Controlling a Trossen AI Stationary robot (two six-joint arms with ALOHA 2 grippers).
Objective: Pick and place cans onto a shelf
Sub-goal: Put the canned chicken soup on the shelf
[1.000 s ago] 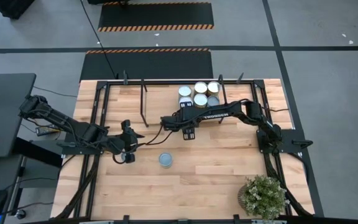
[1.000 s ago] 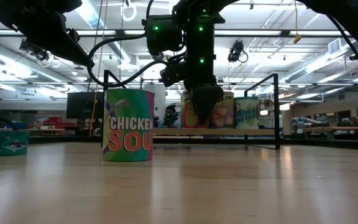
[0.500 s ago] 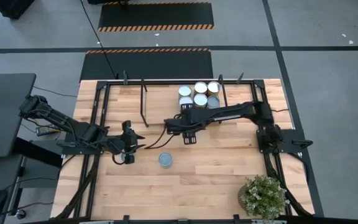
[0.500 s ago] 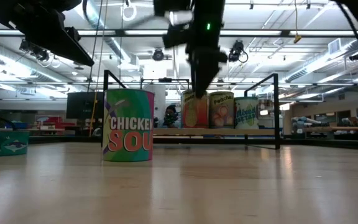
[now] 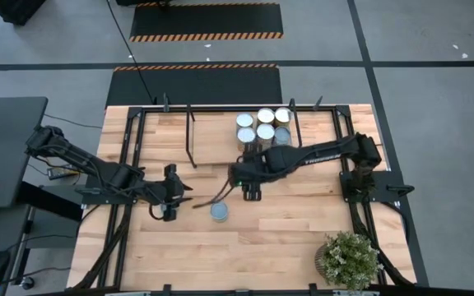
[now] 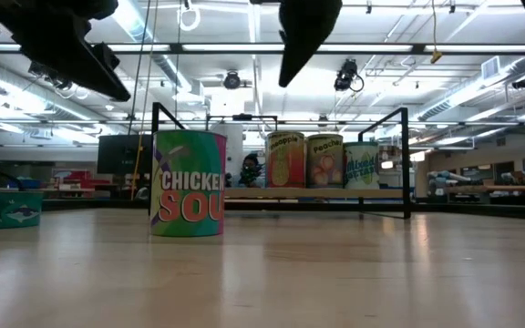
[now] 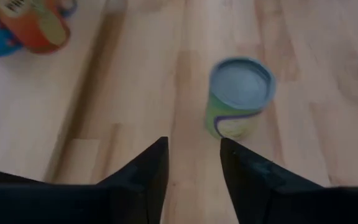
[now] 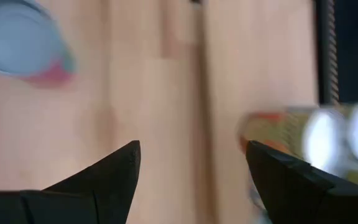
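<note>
Several cans [image 5: 265, 125] stand in a cluster on the shelf [image 5: 216, 123] at the far side; they also show in the low view [image 6: 324, 161]. One can with a blue-grey top [image 5: 219, 211] stands alone on its base on the tabletop; its label reads "Chicken Soup" in the low view [image 6: 190, 182]. My right gripper [image 5: 246, 169] is open and empty, above the table just far of this can [image 8: 17, 40]. My left gripper [image 5: 186, 195] is open and empty to the can's left, and the can [image 7: 240, 93] lies ahead of its fingers.
A low teal tin [image 6: 3, 208] sits on the table at the left. A bushy potted plant [image 5: 348, 259] stands at the near right corner. The shelf's black upright rods [image 6: 404, 162] rise around the far cans. Bare tabletop [image 5: 286, 226] lies between the lone can and the plant.
My right gripper has left the shelf and gone toward the table's near edge and the lone can. In the low view it has climbed from in front of the shelf cans to the top of the picture. The cans have not moved.
</note>
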